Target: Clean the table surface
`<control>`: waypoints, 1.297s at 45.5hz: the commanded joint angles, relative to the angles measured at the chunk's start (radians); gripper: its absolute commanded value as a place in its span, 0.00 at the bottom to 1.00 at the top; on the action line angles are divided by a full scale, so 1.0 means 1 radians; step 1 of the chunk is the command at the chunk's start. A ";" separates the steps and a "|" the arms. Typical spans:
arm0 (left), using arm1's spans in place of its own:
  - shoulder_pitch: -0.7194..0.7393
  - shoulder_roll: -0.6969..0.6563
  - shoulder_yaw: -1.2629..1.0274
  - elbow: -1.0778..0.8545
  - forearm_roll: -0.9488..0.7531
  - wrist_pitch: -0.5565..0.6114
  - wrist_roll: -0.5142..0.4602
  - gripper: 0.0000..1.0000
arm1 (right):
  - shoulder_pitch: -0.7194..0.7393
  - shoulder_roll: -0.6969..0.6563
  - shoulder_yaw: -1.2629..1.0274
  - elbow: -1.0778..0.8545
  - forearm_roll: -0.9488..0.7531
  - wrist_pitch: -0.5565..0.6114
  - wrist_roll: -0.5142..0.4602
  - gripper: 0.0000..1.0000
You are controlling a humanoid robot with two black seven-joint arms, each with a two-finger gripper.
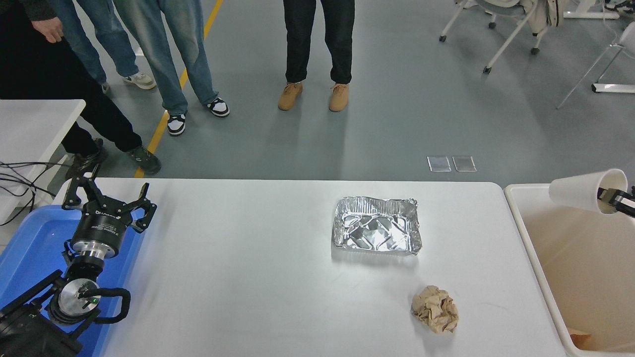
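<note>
A wide white desk point(248, 277) fills the lower view. At the right edge, the right claw point(612, 200) pinches the rim of a white paper cup point(580, 191), holding it tipped sideways over a beige bin point(526, 233) beside the desk, apparently to drop it in as rubbish. Still on the desk: a crumpled foil tray point(377, 232) and, nearer, a brown paper ball point(435, 310). The left claw point(106, 203), fingers spread, rests parked over a blue bin point(30, 248). People's legs stand beyond.

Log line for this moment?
right end effector: holding cup over beige bin | left end effector: parked, open | table: foil tray, paper wad
</note>
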 commanded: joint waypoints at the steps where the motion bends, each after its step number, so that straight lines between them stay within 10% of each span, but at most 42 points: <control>1: 0.000 0.000 0.000 0.000 0.000 0.000 0.000 0.99 | -0.097 0.176 -0.001 -0.288 0.045 -0.026 -0.001 0.00; 59: 0.000 0.000 0.000 0.000 0.000 0.000 -0.001 0.99 | -0.183 0.445 -0.021 -0.518 0.322 -0.016 -0.329 0.00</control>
